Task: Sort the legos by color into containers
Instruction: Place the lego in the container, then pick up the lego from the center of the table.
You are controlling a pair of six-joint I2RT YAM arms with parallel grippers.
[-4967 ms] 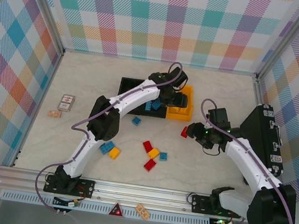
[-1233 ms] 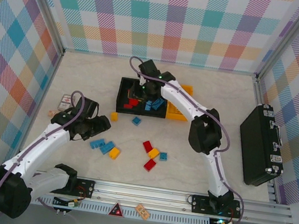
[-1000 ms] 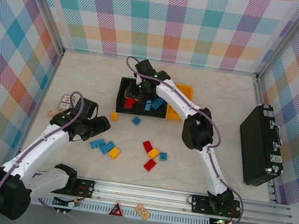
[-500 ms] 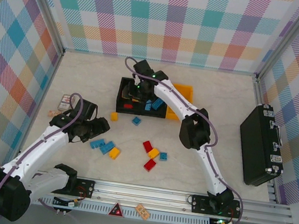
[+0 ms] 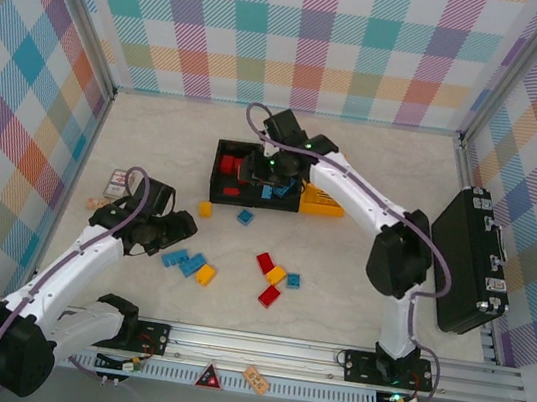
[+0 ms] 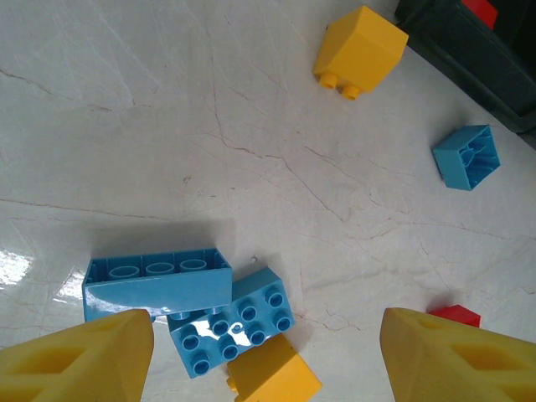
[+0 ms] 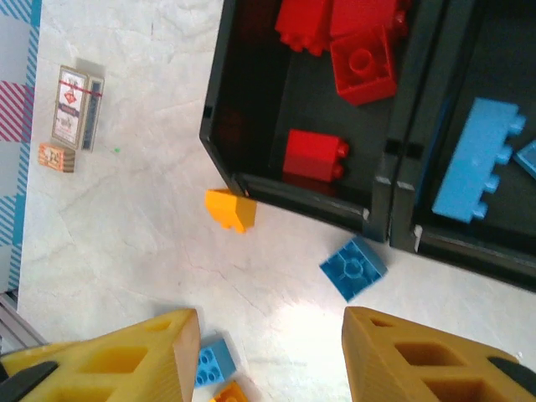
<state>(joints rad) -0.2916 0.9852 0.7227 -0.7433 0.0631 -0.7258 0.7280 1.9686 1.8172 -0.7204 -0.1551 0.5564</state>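
loose legos [image 5: 265, 262]: blue 4 | yellow 3 | red 2 | containers [image 5: 219, 168] 3 (two black)

White arms [image 5: 71, 268], black joints [image 5: 396, 264], purple cables [image 5: 132, 173], yellow fingers [image 6: 75, 356]

The bench [image 6: 167, 126] looks like pale marbled stone, smooth and glossy, with a light reflection at the lower left of the left wrist view. The legos [image 6: 230, 322] are shiny moulded plastic. The containers [image 7: 219, 84] are black and yellow plastic, more matt

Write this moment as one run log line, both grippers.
left gripper: open, over blue bricks | right gripper: open, empty, by red-brick bin | sorting unfinished
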